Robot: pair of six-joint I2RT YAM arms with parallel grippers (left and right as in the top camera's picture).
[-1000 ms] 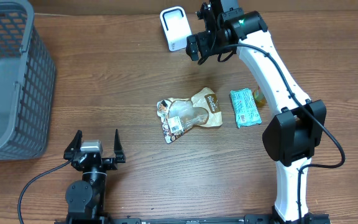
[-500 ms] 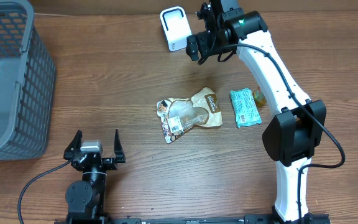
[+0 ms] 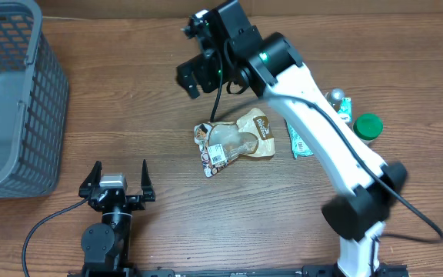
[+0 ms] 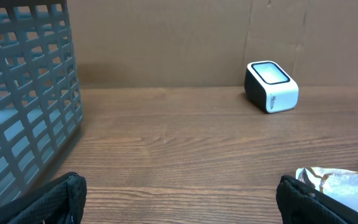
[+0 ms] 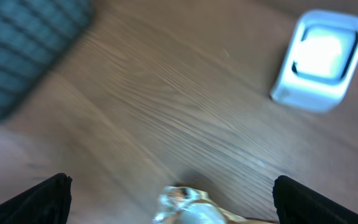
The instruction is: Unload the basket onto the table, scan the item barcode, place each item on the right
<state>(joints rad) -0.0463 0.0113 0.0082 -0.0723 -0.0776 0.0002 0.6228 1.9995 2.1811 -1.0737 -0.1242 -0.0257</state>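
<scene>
Brown snack bag [image 3: 235, 140] mid-frame | right gripper [image 5: 178, 202] upper centre, fingers spread | left gripper [image 3: 118, 174] lower left, fingers spread

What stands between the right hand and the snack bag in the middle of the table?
Nothing visible does. The open right hand hangs above the table just beyond the snack bag, with only bare wood between them.

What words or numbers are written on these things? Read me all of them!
Nothing here is clear enough to read.
On the snack bag: curly writing on the brown end, too small to read.
On its white label: tiny print, too small.
On the barcode scanner: a small dark mark on the side, too small.
On the teal packet: print blurred and partly hidden.
</scene>
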